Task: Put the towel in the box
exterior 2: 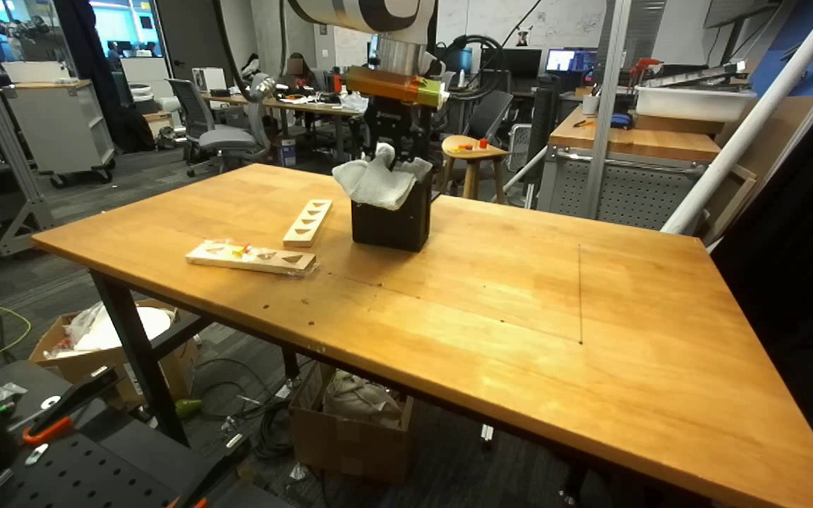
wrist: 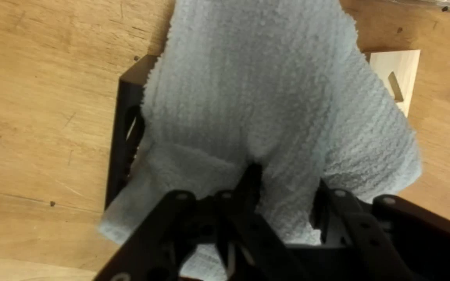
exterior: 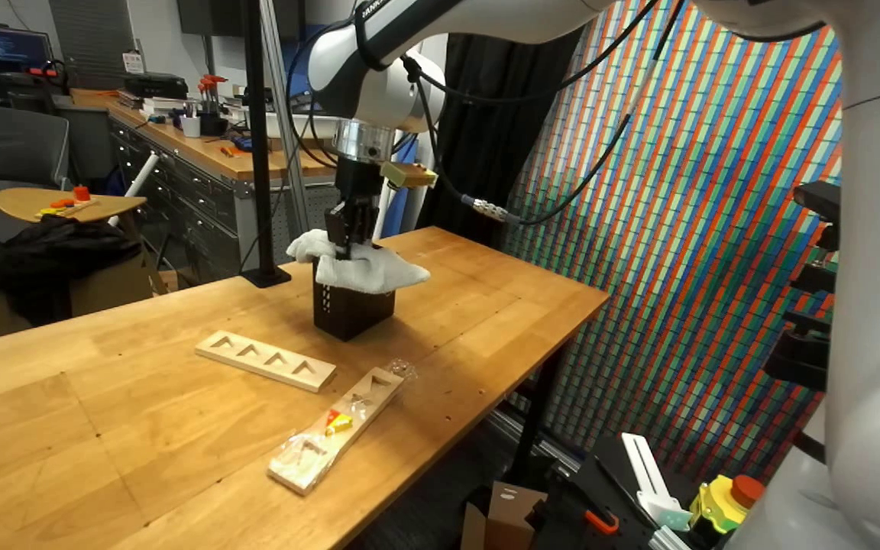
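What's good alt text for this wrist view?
Light grey towel pinched in the dark gripper, mostly hiding the black box beneath it on a wooden table. At right, part of a pale wooden board shows past the towel.

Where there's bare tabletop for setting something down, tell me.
In an exterior view, the tabletop lies bare from the black box to its right edge, and left of the unwrapped board and wrapped board. Crowded: the box, with the towel and claw over it, both boards nearby.

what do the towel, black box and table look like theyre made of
Towel: probably cotton or microfiber, matte, with fuzzy ribbed pile. Black box: perhaps plastic, matte, evenly dark with cutouts. Table: apparently varnished wood; visible grain, soft sheen.
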